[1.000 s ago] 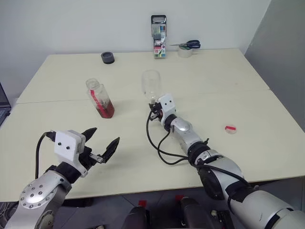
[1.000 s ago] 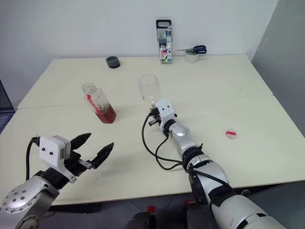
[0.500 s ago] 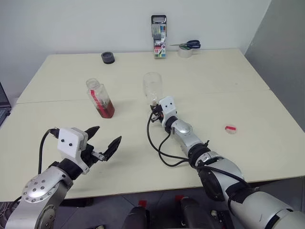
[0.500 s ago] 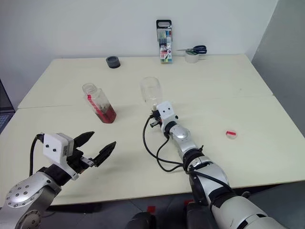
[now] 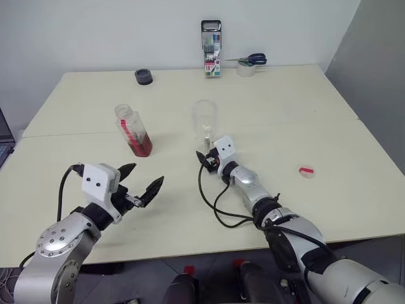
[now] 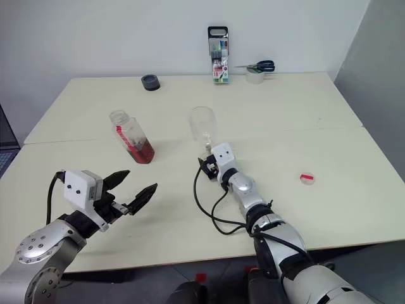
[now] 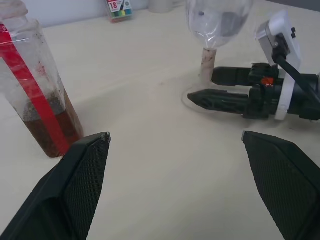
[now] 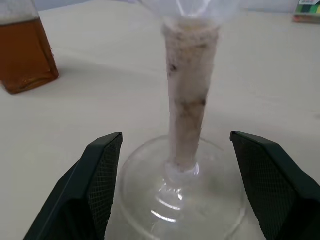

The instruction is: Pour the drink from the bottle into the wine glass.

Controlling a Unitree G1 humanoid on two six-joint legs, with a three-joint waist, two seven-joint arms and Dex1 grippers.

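You're looking down at a pale table (image 5: 329, 126). The wine glass (image 5: 204, 120) stands upright near the middle, long axis vertical, bowl up, round foot flat on the tabletop. It's clear & colourless, bowl empty; in the right wrist view the stem (image 8: 187, 90) looks cloudy w/ dark specks, and the foot (image 8: 185, 200) sits between the two black fingers.

The right gripper (image 5: 204, 156) lies low at the base of the glass, pointing level toward the stem. Its fingers (image 8: 100, 180) are spread apart, one on each side of the foot, w/ clear gaps to the stem, so it's released, not grasping.

The bottle (image 5: 132, 130) stands to the robot's left of the glass, well apart from it. It stands roughly upright, leaning a bit, mouth up, no cap on. It's small clear plastic w/ a red-and-white label strip down its side. The drink (image 5: 140, 145) is reddish-brown, translucent, filling only the bottom part.

The left gripper (image 5: 142, 183) hovers near the table's front edge, on the robot's left, pointing toward the bottle & glass, apart from both. Its fingers (image 7: 80, 180) are wide apart, nothing between them.

At the far edge: a marker-pen case (image 5: 211, 39) standing upright, scissors (image 5: 250, 60) on a tape roll (image 5: 245, 69), a dark round object (image 5: 143, 76). A small red-and-white cap (image 5: 306, 171) lies to the right.
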